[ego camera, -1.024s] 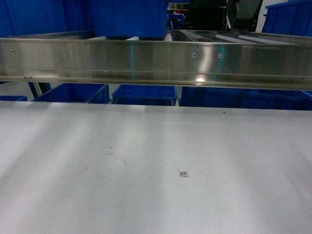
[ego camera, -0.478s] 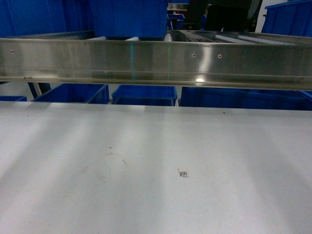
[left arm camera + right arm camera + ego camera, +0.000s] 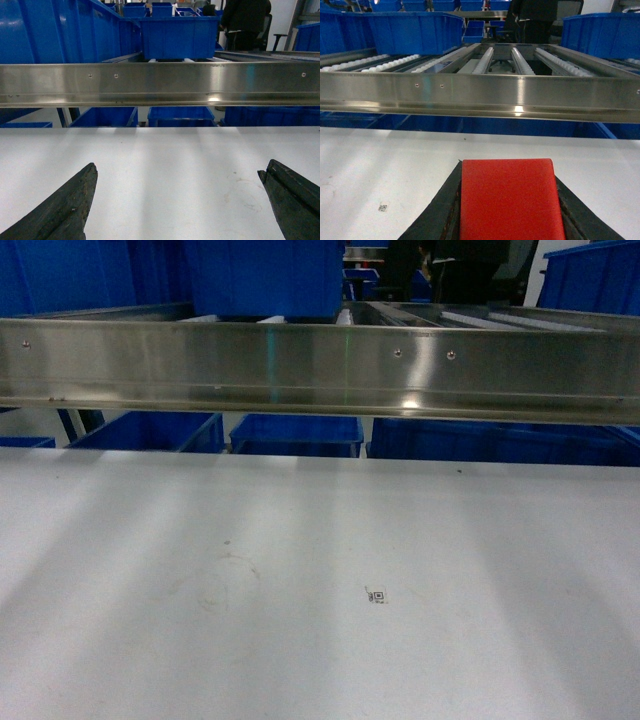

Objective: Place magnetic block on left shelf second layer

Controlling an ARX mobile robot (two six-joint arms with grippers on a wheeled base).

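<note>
We see the magnetic block, smooth, red and round-edged, pinched between the dark jaws of the right gripper, above the white counter and short of the brushed-steel beam. The left gripper hangs with its black, tapered jaws spread wide, empty. Behind the beam, white-roller rails carry a blue bin. A small printed tag lies on the counter. Neither arm appears in the head view.
</note>
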